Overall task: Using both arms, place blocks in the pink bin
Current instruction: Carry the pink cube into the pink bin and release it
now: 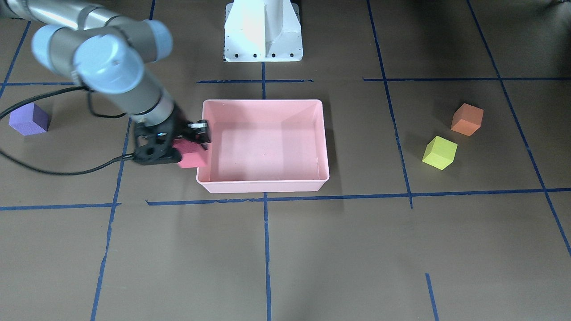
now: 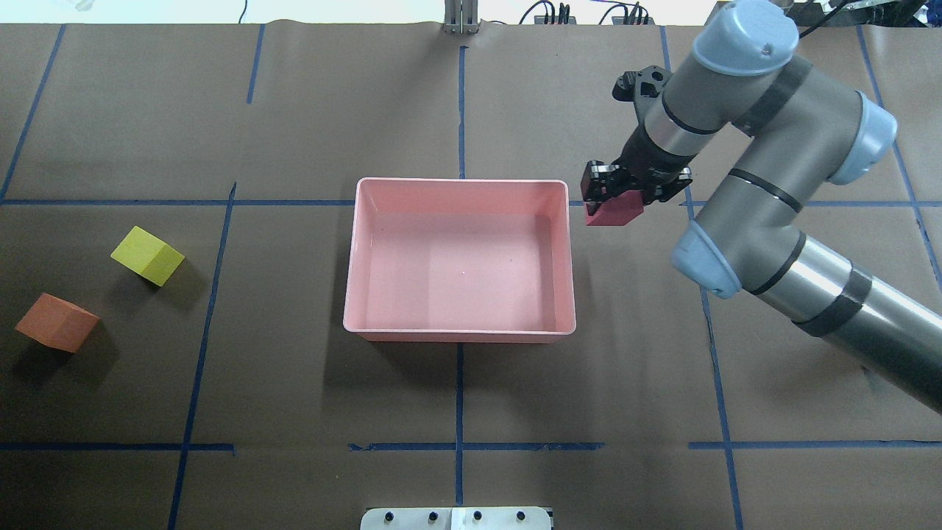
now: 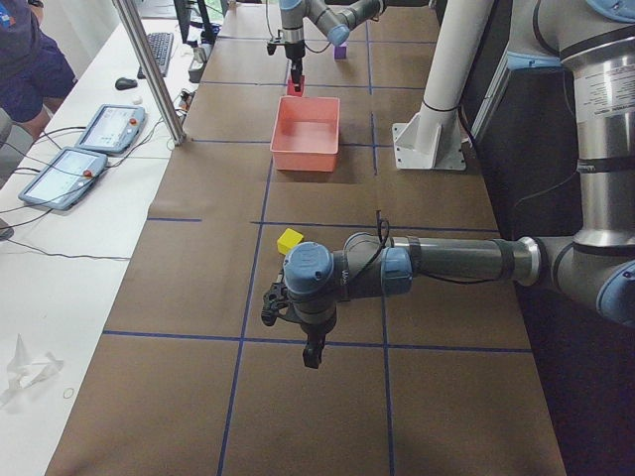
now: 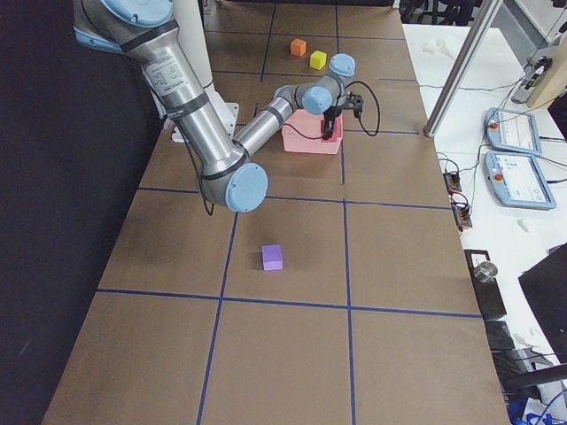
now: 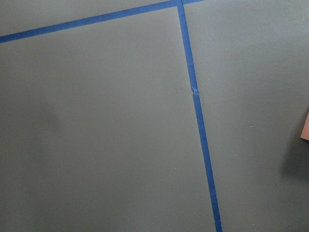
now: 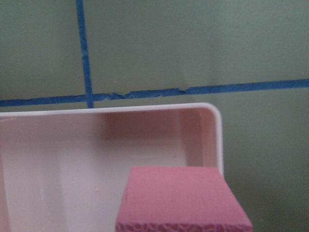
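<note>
My right gripper [image 2: 615,197] is shut on the red block [image 2: 613,213] and holds it above the table, just outside the right rim of the pink bin [image 2: 464,250], near the far corner. The right wrist view shows the red block [image 6: 181,198] over that corner of the bin [image 6: 72,159], which has nothing in it. The purple block [image 1: 29,118] lies on my right side. The yellow-green block [image 2: 147,255] and the orange block [image 2: 57,322] lie on my left side. My left gripper [image 3: 312,355] hangs above the table near the yellow-green block [image 3: 290,240]; I cannot tell whether it is open.
The white pedestal base [image 1: 263,33] stands behind the bin. Blue tape lines [image 2: 460,110] cross the brown table. Tablets and cables [image 3: 94,149] lie on a side table. The left wrist view shows bare table and an orange sliver [image 5: 305,126] at its right edge.
</note>
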